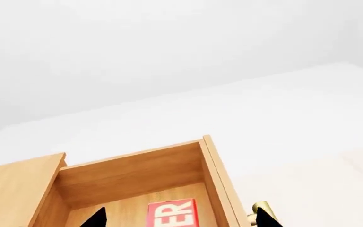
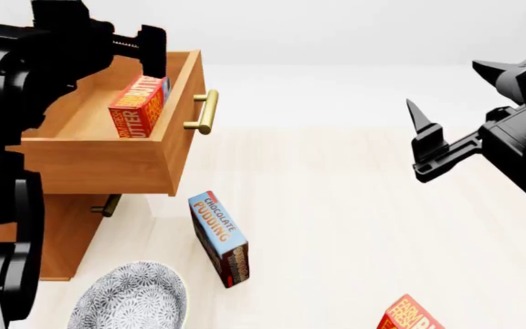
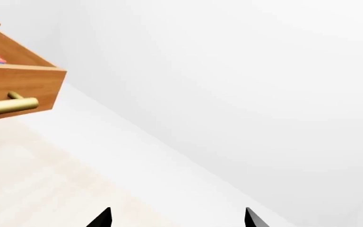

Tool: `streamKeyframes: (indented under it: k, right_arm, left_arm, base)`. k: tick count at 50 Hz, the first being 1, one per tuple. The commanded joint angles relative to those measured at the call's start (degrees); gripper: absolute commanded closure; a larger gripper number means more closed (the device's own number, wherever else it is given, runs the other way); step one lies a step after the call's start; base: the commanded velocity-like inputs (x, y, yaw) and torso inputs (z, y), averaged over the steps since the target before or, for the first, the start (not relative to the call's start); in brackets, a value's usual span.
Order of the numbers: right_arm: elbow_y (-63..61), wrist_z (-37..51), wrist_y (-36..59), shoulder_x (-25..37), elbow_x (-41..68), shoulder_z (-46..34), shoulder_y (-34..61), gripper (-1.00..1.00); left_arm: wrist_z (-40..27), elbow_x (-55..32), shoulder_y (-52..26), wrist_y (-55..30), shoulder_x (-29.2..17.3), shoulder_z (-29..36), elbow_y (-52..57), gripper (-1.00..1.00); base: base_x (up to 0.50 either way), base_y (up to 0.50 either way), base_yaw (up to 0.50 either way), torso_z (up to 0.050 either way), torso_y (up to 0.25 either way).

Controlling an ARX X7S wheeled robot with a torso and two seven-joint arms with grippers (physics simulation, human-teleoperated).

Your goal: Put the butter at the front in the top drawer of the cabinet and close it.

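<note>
The top drawer (image 2: 107, 161) of the cabinet (image 2: 57, 229) is pulled out. A red butter carton (image 2: 140, 106) stands on edge inside it, near the front panel with the brass handle (image 2: 203, 113). My left gripper (image 2: 146, 53) hangs just above that carton. In the left wrist view it (image 1: 181, 218) is open, with the carton (image 1: 172, 215) lying between the spread fingertips and apart from them. A second butter carton (image 2: 411, 319) lies on the floor at the near right edge. My right gripper (image 2: 418, 140) is open in mid-air to the right, holding nothing (image 3: 176, 218).
A blue chocolate pudding box (image 2: 219, 236) stands on the floor below the drawer front. A patterned grey bowl (image 2: 131, 301) sits near the cabinet's foot. A lower drawer handle (image 2: 107, 204) shows under the open drawer. The right wrist view catches the drawer corner (image 3: 17, 80).
</note>
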Motion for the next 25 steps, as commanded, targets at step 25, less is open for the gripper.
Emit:
streamKeyframes:
  k: [25]
  right_arm:
    - [0.4, 1.7, 0.9, 0.0, 1.2, 1.6, 1.1, -1.0]
  left_arm:
    - [-0.2, -8.9, 2.6, -12.1, 7.6, -2.3, 20.6, -1.0]
  base:
    - [0.0, 0.0, 0.0, 0.0, 0.0]
